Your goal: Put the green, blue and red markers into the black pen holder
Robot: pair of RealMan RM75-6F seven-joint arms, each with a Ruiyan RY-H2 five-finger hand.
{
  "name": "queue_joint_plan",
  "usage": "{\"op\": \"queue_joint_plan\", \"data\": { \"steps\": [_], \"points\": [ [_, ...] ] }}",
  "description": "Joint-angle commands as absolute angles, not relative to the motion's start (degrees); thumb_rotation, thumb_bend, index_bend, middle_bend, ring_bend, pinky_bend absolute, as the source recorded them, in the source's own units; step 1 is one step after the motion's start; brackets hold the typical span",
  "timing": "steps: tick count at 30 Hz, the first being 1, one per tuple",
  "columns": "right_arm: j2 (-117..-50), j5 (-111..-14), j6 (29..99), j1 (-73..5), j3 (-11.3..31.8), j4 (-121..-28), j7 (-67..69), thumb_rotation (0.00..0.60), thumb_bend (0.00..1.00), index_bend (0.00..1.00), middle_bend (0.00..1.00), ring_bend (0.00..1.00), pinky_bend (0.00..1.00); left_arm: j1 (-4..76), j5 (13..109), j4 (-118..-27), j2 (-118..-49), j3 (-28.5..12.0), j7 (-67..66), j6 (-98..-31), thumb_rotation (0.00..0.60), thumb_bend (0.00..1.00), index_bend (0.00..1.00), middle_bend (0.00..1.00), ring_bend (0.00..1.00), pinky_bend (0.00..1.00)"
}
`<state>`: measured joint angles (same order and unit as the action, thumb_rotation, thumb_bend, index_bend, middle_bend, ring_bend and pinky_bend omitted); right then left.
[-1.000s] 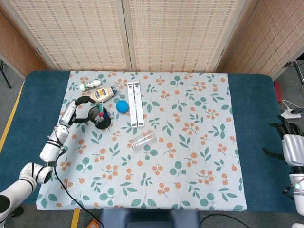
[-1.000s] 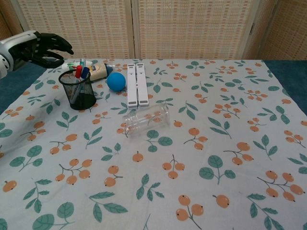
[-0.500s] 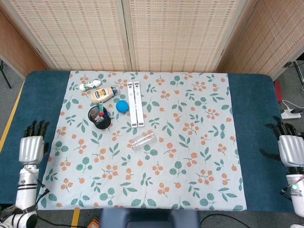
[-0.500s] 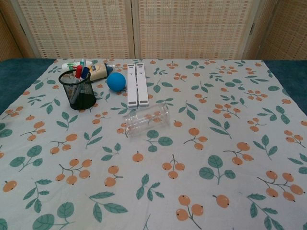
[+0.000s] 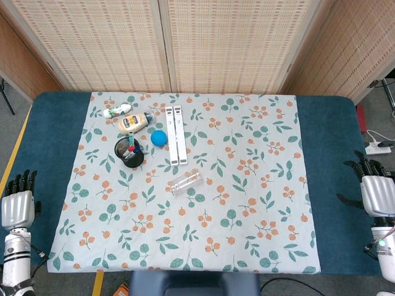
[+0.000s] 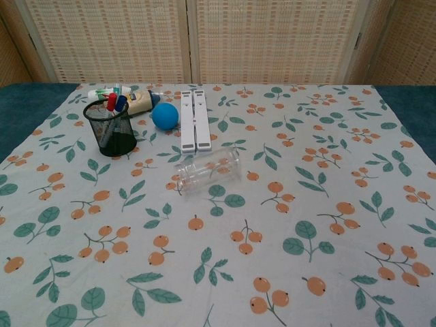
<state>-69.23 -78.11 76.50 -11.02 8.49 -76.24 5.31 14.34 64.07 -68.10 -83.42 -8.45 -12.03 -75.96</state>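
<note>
All three markers (image 6: 114, 102) stand in the pen holder (image 6: 111, 133); nothing is left to load. My left hand (image 5: 16, 206) and right hand (image 5: 376, 192) rest spread and empty.

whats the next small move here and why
Probably none beyond keeping both hands parked. The red marker, blue marker and green marker all seem to stand in the black pen holder, though the green one is hard to make out. The left hand and right hand sit off the cloth at the table's sides, holding nothing.
</note>
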Motion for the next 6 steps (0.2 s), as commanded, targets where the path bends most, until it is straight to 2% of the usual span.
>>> {"op": "queue_joint_plan", "data": {
  "steps": [1, 6],
  "points": [
    [-69.3, -78.0, 76.3, -11.0, 8.4, -76.2, 5.2, 0.6, 0.03, 0.25, 0.07, 0.2, 0.13, 14.3, 64.2, -68.1, -83.4, -8.6, -11.7, -75.4, 0.6, 0.37, 0.07, 0.0, 0.0, 0.09],
    [-69.3, -77.7, 76.2, -10.9, 8.5, -76.0, 5.3, 0.6, 0.03, 0.25, 0.07, 0.2, 0.13, 14.5, 64.4, -68.4, -83.4, -8.7, -11.5, -74.0, 0.6, 0.38, 0.07, 0.0, 0.0, 0.09]
  ]
}}
